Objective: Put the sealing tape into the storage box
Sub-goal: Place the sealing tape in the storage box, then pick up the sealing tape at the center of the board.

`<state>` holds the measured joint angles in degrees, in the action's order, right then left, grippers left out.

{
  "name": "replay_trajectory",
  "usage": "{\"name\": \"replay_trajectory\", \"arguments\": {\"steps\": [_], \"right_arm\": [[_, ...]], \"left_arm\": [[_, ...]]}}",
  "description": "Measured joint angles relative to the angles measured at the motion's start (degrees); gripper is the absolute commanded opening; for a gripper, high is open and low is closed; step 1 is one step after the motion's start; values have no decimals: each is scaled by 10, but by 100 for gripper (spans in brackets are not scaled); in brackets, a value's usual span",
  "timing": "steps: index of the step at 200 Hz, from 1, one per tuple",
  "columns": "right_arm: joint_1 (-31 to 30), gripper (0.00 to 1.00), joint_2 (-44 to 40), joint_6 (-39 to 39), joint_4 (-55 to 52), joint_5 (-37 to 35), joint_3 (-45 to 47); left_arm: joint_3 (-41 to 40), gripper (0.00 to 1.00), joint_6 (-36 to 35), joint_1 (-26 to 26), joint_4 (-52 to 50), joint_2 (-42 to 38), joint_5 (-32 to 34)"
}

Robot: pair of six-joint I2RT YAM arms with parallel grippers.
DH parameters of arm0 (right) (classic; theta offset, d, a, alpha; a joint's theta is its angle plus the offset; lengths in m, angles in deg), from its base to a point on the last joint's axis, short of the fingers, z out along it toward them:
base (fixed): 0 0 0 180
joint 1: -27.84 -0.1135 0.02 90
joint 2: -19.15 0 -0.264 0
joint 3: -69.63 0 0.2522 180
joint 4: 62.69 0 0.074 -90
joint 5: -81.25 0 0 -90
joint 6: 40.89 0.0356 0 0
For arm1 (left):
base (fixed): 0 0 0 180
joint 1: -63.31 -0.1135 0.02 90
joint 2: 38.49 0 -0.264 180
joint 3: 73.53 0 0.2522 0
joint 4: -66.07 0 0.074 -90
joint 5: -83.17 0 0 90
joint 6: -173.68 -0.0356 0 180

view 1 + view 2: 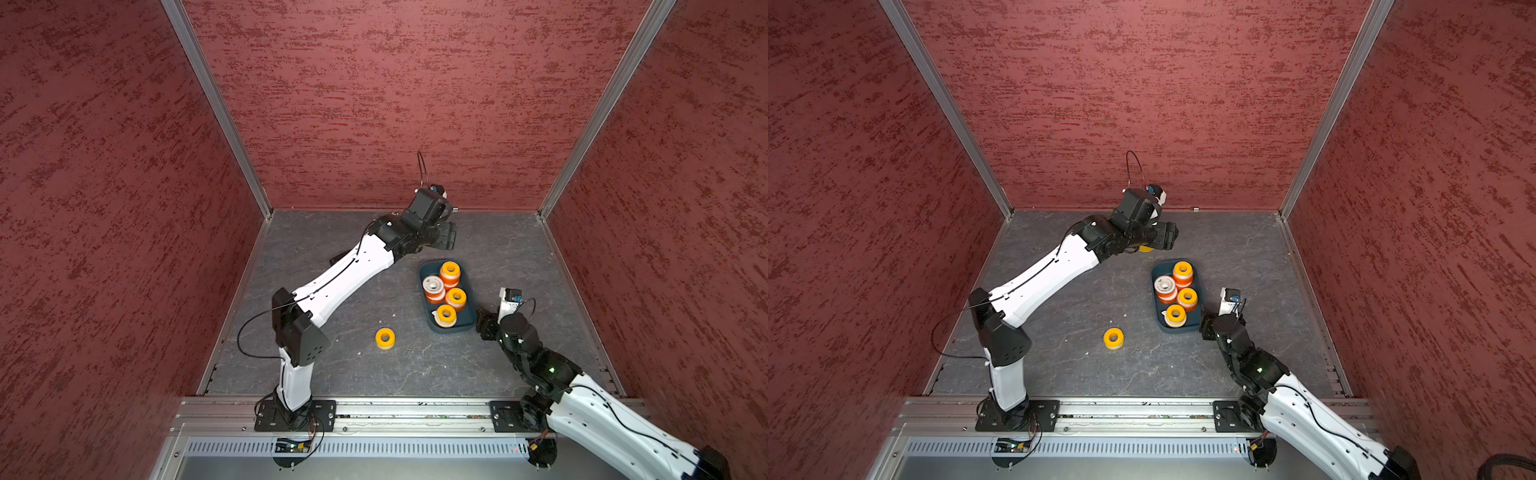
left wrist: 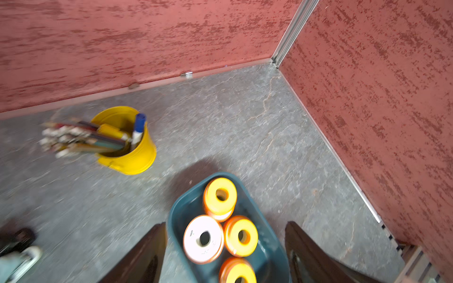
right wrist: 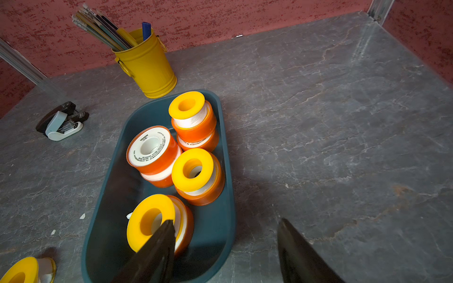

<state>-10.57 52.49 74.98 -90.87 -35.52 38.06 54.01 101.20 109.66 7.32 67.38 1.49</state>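
- The loose yellow roll (image 1: 385, 338) lies flat on the worktop (image 1: 374, 374), lower centre in both top views and well apart from the storage box (image 1: 467, 316). It looks like the only tape left outside. Being round, it could tip onto its rim under an off-centre grip and roll toward the front rail.
- Open room is widest around that roll, with bare worktop on every side. Only the left forearm crosses, up and to the left.
- The left claw (image 1: 444, 236) hangs spread and empty above the box's far end. The pen bucket (image 2: 127, 144) stands near it with its pens leaning out, so a low swing could catch them and topple it.
- Inside the box the stacked rolls (image 3: 193, 171) stand two or three high, some tilted. One more dropped on top could knock a stack over the shallow rim.
- The right claw (image 3: 225, 221) is spread and holds nothing. Both fingers are outside the box, just right of its near end. Shutting here would close on nothing.
- Right of the box, a strip of bare worktop runs to the red wall (image 1: 665, 249).
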Motion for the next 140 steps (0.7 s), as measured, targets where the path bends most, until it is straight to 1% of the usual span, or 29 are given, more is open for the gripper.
{"name": "replay_trajectory", "arguments": {"steps": [44, 80, 104, 140], "right_arm": [[0, 68, 7, 0, 1, 3, 0], [0, 68, 13, -2, 1, 6, 0], [0, 68, 16, -4, 2, 7, 0], [0, 68, 24, -4, 5, 8, 0]], "left_arm": [[-203, 80, 12, -5, 13, -161, 38], [-338, 81, 34, -9, 9, -308, 65], [-406, 81, 53, -9, -17, -408, 86], [-477, 81, 81, -10, -72, -532, 116]]}}
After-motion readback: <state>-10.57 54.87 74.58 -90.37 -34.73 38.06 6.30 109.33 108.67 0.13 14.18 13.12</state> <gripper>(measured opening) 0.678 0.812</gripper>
